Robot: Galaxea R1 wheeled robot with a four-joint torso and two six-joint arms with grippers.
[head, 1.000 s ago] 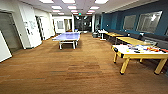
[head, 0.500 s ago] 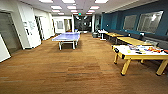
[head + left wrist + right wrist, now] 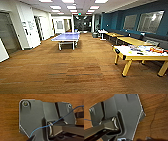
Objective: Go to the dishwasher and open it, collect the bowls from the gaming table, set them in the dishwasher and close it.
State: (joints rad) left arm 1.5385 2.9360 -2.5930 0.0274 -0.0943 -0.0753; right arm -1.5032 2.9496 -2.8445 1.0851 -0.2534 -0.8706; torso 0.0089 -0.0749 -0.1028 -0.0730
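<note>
Wood floor; ping-pong table at eleven o'clock; yellow table at two o'clock; claw states cannot be told.

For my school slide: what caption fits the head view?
A long office games room: a blue ping-pong table on wood-look floor, and a yellow-legged game table at right.

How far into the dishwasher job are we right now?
Early or in transit, as far as can be judged. The head view looks down a wood-floored hall with a blue ping-pong table ahead and a yellow-legged table at right. No dishwasher or bowls can be made out, so collecting and loading look outstanding.
</note>
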